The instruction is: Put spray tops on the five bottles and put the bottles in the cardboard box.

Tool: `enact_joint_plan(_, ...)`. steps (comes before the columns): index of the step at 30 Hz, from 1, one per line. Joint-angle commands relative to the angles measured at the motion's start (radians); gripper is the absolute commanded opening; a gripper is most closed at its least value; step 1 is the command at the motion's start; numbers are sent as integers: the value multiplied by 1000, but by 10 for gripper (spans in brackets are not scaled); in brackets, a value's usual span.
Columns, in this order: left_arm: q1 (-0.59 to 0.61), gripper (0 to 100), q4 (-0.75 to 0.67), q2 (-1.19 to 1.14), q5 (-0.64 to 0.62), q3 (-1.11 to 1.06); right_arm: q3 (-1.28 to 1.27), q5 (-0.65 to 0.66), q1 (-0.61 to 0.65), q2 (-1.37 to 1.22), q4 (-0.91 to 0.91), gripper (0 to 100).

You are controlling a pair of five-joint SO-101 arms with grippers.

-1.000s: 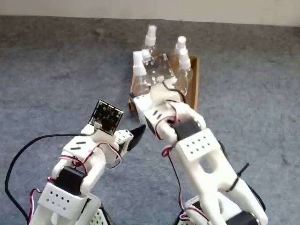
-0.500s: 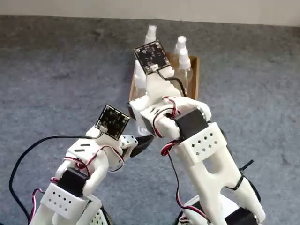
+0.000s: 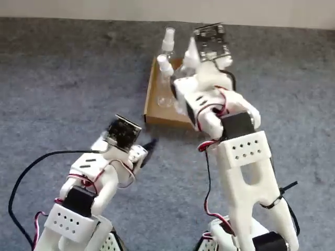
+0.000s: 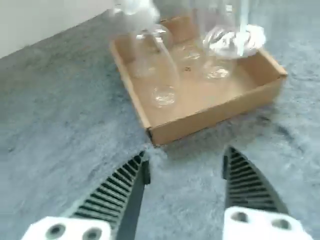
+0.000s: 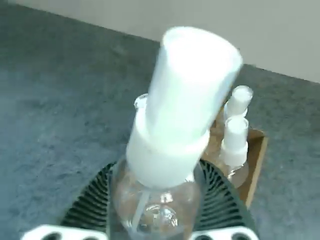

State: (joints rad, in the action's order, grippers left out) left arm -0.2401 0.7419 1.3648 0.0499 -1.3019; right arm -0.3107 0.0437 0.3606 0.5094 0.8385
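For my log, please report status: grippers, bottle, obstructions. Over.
Left gripper open, over carpet before cardboard box. Right gripper shut on capped bottle, at the box. Other bottles in box, close by.

The right arm (image 3: pixel 238 141) has risen from low over the front of the box (image 3: pixel 151 107) and swung toward its far right side. Its wrist board was hidden a second ago, then showed above the box's left half, and now faces up near the far edge. The right gripper (image 5: pixel 157 172) has lifted a capped bottle (image 5: pixel 165 150) with it, baring the box floor at the front. The left gripper (image 3: pixel 149 147) nudged to the right, then drew back a little.
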Motion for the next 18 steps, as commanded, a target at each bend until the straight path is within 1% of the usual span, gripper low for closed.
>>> enact_joint_plan(1, 114, 57, -21, 8, -2, 8, -143, 12, -13, 16, -237, 5)
enact_joint_plan(3, 142, 3, -21, 8, -14, 10, -234, 12, -16, 18, -335, 5)
enact_joint_plan(5, 147, 8, -21, 8, -41, 10, -312, 12, -21, 18, -417, 5)
enact_joint_plan(10, 143, 5, -21, 8, -44, 10, -466, 18, -31, 8, -622, 5)
enact_joint_plan(13, 143, 5, -21, 8, -44, 10, -513, 61, -28, 7, -685, 5)
enact_joint_plan(18, 142, 5, -21, 8, -44, 10, -522, 63, -30, 5, -705, 5)
